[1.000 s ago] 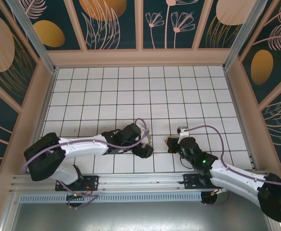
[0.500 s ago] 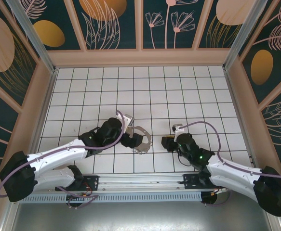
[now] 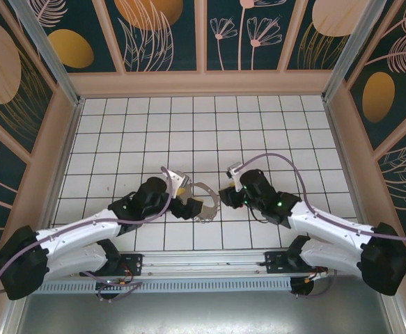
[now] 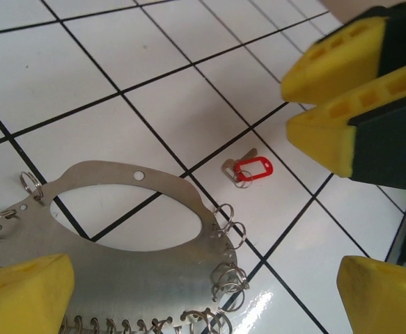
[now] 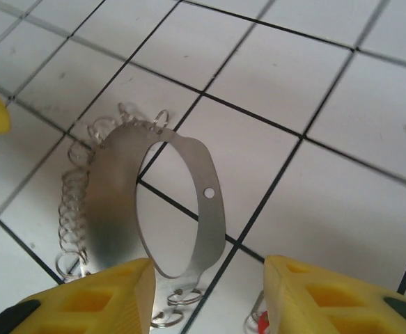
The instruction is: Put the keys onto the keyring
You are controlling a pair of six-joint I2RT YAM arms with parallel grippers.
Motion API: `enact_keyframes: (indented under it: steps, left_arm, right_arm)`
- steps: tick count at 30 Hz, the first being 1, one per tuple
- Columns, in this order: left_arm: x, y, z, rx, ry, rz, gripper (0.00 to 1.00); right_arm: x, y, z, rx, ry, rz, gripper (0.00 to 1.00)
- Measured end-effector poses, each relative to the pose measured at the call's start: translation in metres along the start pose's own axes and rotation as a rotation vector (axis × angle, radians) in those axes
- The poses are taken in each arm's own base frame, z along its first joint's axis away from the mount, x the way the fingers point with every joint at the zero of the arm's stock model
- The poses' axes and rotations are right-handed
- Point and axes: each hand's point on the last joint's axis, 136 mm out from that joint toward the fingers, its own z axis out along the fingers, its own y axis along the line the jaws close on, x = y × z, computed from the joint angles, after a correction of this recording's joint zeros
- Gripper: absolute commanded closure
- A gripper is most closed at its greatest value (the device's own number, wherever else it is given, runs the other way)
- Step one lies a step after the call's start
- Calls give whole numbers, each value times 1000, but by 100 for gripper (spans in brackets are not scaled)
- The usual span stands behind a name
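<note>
**Key still loose beside the ring; both grippers empty**

The red-tagged key (image 4: pixel 248 170) is seen lying free on the tiled floor (image 4: pixel 154 104). It lies just beside the small loops (image 4: pixel 230 229) fringing the keyring (image 4: pixel 154 278) and is joined to none of them, so the threading is judged wholly left to do.

The left gripper (image 3: pixel 189 207) is held wide open over the keyring. The right gripper (image 3: pixel 225 197) is parted above the key, with nothing gripped.

The key is shown whole in the left wrist view. In the right wrist view, merely a red sliver is caught at the lower edge.
</note>
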Motion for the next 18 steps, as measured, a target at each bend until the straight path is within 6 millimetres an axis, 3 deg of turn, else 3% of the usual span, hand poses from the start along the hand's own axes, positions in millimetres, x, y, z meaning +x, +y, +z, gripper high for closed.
enact_keyframes:
  steps: [5, 10, 14, 18]
  left_arm:
    - [-2, -2, -12, 44, -79, 8, 3]
    - [-15, -3, -23, 72, -158, 11, 2]
    - [-25, -6, -29, 98, -212, 13, 2]
    - [-22, -5, -29, 105, -220, 7, 3]
  right_arm:
    - [4, 1, 14, 1, 72, -231, 50]
    - [41, 0, 36, -43, 214, -427, 52]
    - [62, 7, 34, -121, 246, -537, 53]
    - [65, 11, 30, -161, 235, -608, 56]
